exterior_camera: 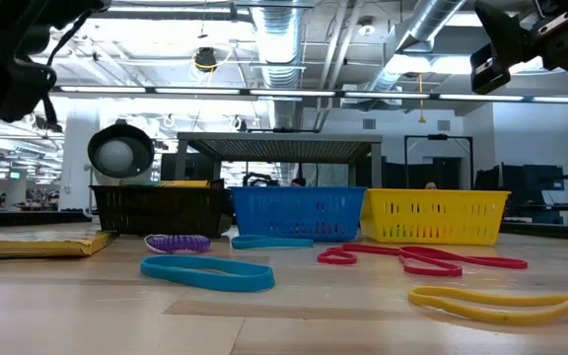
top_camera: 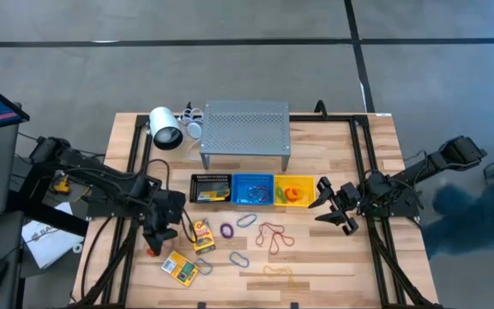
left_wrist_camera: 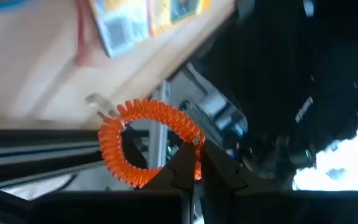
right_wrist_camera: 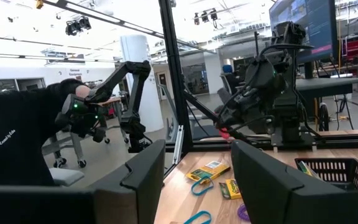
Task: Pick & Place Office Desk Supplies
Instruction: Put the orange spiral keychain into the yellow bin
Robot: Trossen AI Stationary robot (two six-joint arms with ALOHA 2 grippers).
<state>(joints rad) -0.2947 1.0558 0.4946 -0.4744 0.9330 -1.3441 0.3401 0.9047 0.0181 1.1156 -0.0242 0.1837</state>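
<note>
We see the left gripper (left_wrist_camera: 191,163) pinched on an orange coil loop (left_wrist_camera: 148,142), lifted near the table's left edge. The coil looks light, springy and likely to swing, so we judge a pinch across one side of the ring best. The right gripper (top_camera: 337,206) hangs open beside the yellow bin (top_camera: 294,190). Its contents include orange loops.

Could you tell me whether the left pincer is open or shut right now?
Shut. In the left wrist view the left pincer has its fingertips pressed together on an orange coiled band, lifted clear of the table.
</note>
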